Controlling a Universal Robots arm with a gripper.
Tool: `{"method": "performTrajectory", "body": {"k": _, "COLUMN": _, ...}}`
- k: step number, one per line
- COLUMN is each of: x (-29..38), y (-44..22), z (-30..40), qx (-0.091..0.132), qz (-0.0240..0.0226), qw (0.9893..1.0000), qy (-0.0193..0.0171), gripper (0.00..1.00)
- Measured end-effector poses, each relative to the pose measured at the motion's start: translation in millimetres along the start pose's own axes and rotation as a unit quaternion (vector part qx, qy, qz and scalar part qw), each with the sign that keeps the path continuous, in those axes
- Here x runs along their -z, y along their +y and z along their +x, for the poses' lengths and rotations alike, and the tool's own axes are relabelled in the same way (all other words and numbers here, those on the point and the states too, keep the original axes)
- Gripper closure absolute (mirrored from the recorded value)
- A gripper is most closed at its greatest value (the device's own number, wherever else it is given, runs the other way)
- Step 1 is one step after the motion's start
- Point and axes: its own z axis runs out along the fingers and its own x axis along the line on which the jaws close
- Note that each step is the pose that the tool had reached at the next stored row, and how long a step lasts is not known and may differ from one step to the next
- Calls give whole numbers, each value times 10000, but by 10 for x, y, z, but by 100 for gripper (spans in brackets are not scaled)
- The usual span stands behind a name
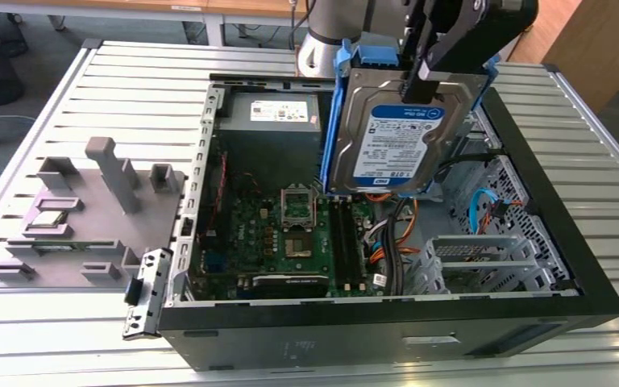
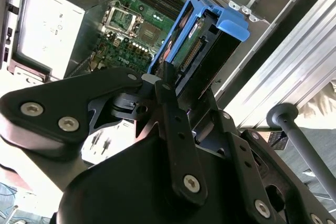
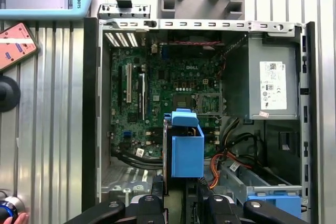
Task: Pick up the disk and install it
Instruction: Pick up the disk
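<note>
The disk [image 1: 396, 137] hangs in the air over the open computer case [image 1: 567, 266]. It stands on its edge, with the blue-and-white label turned toward the exterior view, and its blue side rails run down both long edges. The jaws are clenched on it at its upper end, one black finger lying over the label face and the other, as far as you can judge, behind it. In the second wrist view the disk [image 2: 202, 45] shows its dark underside and the connector row, and in the first wrist view the blue rail end [image 3: 187, 150] hides most of the body. Below the disk lies the green motherboard [image 1: 288, 234]. The grey power supply [image 1: 272, 121] is toward the exterior view's left of it, and the metal drive cage [image 1: 482, 254] with the orange cables [image 1: 396, 242] is toward the right and nearer to the camera. The case lies on its side on a ribbed metal counter [image 1: 51, 339], and a grey plastic fixture [image 1: 84, 218] stands beside it. For handling, I judge the disk to be stiff and rather heavy for its size, with smooth metal faces that may slide in a weak grip. It does not forgive knocks. You should hold it across the two flat faces, as now, and keep pressure off the connector, the circuit side and the plastic rails, which can bend.
</note>
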Motion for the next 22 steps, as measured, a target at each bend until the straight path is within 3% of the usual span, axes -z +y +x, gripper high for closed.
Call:
{"method": "performTrajectory", "body": {"k": 17, "x": -10, "y": -26, "z": 234, "qx": -106, "qz": 4, "qw": 9999, "qy": -4, "gripper": 65}}
{"method": "performTrajectory", "body": {"k": 22, "x": -15, "y": -83, "z": 258, "qx": -129, "qz": 3, "qw": 9999, "qy": -5, "gripper": 65}}
